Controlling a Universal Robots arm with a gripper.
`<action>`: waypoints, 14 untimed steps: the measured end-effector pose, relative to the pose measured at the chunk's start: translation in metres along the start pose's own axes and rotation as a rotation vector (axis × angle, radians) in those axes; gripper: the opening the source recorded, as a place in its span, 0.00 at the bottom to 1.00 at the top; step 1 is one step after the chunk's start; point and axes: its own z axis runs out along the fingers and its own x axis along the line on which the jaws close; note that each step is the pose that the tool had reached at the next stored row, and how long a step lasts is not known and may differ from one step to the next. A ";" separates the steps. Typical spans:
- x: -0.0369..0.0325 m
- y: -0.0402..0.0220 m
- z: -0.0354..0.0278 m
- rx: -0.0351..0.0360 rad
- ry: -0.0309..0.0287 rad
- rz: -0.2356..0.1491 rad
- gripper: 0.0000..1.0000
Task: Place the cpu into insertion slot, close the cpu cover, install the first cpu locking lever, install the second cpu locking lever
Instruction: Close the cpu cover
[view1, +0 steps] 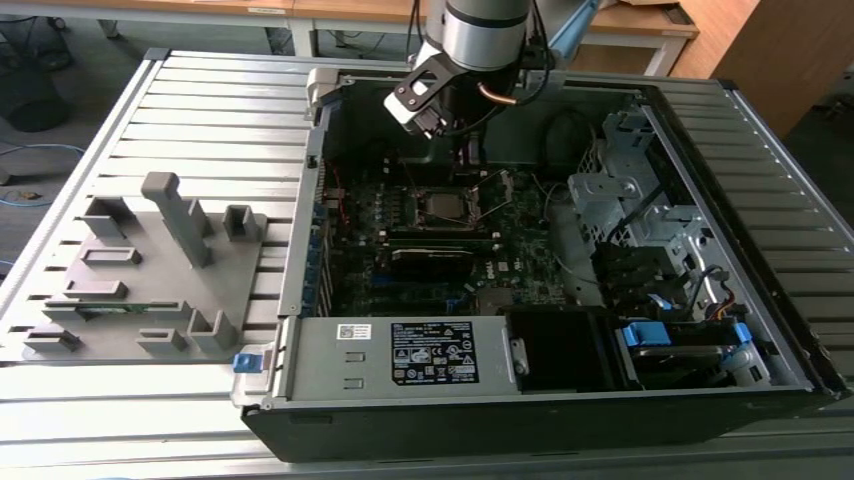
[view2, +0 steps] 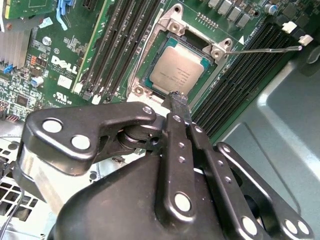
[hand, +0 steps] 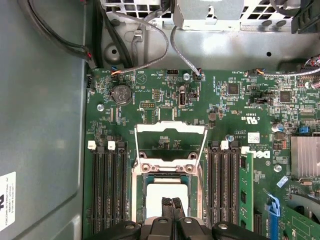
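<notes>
The cpu (view2: 177, 70) lies flat in the insertion slot (view2: 145, 82), its silver top showing in both wrist views (hand: 166, 195). The cpu cover (hand: 170, 128) stands swung open at the slot's far side, the green board visible through its window. My gripper (view2: 178, 98) hovers just over the near edge of the cpu, its two black fingers (hand: 166, 206) pressed together with nothing between them. A thin wire locking lever (view2: 265, 49) sticks out sideways from the slot, unlatched. In the exterior view the arm hangs over the slot (view1: 447, 207) inside the open computer case.
Long black memory slots (hand: 107, 190) flank the insertion slot on both sides. A finned heat sink (hand: 305, 157) and a blue clip (hand: 272, 207) sit nearby. Cables (hand: 150, 50) cross the case wall. A grey fixture tray (view1: 147, 270) stands at the exterior view's left.
</notes>
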 end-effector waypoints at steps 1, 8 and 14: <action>0.0000 0.0006 0.0000 0.0000 0.0000 0.000 0.11; 0.0000 0.0056 0.0002 0.0000 0.0000 0.000 0.11; 0.0001 0.0071 0.0002 0.0000 0.0000 0.000 0.11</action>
